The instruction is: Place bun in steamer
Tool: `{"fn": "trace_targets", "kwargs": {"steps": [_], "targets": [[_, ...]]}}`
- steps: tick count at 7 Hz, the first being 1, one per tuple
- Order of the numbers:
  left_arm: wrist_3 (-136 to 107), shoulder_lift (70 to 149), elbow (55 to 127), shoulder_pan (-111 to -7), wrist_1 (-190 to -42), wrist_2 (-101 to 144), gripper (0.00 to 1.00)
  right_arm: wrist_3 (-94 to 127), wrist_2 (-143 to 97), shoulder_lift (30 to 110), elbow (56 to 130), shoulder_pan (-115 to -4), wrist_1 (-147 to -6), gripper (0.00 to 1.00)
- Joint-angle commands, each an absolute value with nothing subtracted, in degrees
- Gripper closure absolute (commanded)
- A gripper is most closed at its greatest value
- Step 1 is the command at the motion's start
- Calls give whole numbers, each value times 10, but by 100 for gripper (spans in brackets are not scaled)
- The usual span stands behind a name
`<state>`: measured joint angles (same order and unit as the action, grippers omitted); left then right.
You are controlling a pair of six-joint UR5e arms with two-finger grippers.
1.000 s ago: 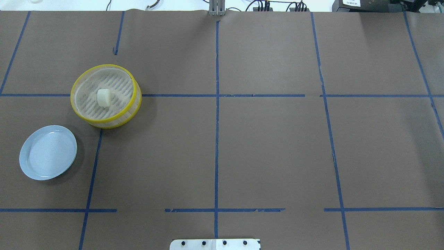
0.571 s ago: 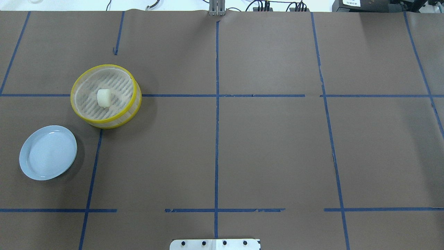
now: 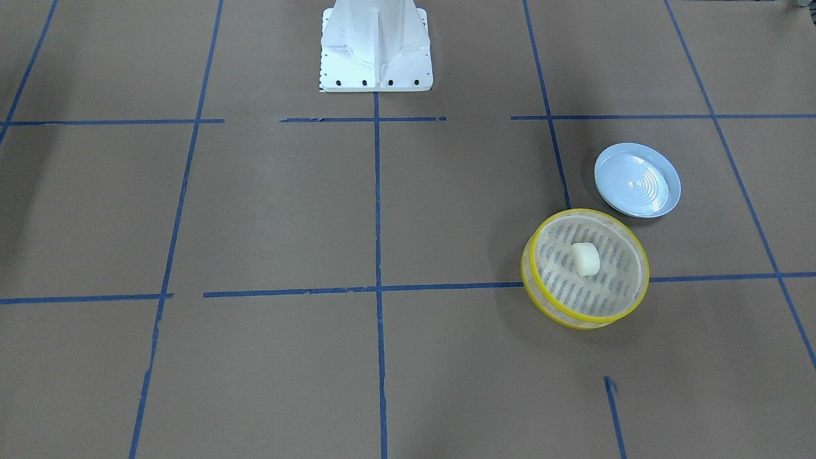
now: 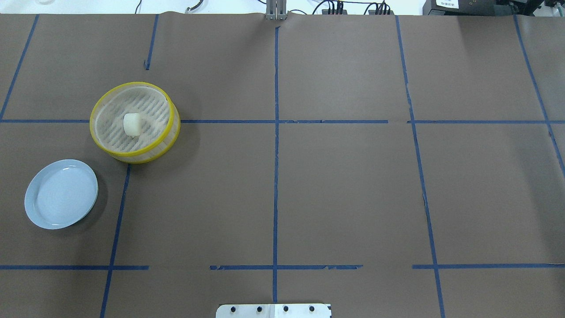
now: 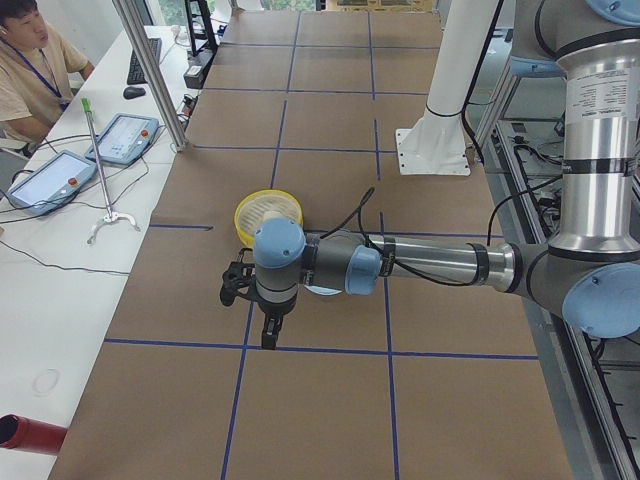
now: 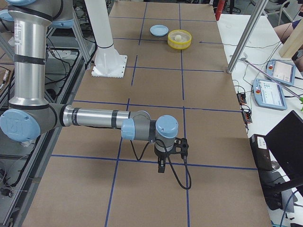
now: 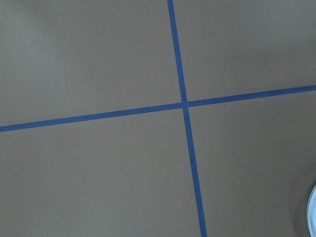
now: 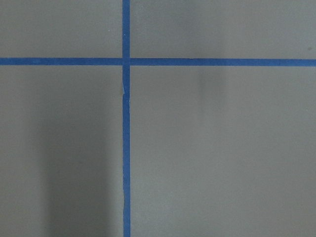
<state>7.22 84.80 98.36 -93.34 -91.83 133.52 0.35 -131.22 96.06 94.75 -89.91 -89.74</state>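
The cream-white bun (image 4: 132, 124) lies in the middle of the yellow-rimmed steamer (image 4: 134, 84) on the table's left half; it also shows in the front view (image 3: 586, 259) inside the steamer (image 3: 586, 213). Neither gripper appears in the overhead or front view. My left gripper (image 5: 268, 335) shows only in the left side view, hanging over the table well short of the steamer (image 5: 268, 212). My right gripper (image 6: 161, 166) shows only in the right side view, far from the steamer (image 6: 180, 39). I cannot tell whether either is open or shut. Both wrist views show brown paper and blue tape.
A pale blue plate (image 4: 62, 194) with nothing on it sits near the steamer, toward the robot's side; its edge shows in the left wrist view (image 7: 313, 212). The robot's white base (image 3: 375, 44) stands at mid-table edge. Blue tape lines cross the brown paper.
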Motion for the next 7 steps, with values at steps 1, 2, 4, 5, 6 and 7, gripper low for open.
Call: {"fn": "trace_targets", "kwargs": {"steps": [1, 2, 4, 5, 6, 7], "targets": [[77, 840, 987, -938, -909, 1339, 0, 4, -1312, 961, 947, -899, -897, 0], [77, 838, 989, -944, -908, 1339, 0, 4, -1312, 961, 947, -899, -897, 0], [80, 809, 991, -945, -915, 1336, 0, 4, -1312, 961, 947, -899, -897, 0], [78, 811, 988, -944, -916, 1334, 0, 4, -1312, 961, 947, -899, -897, 0], [79, 809, 988, -945, -912, 1332, 0, 4, -1312, 961, 947, -899, -897, 0], [80, 813, 991, -945, -896, 1337, 0, 4, -1312, 961, 947, -899, -897, 0]]}}
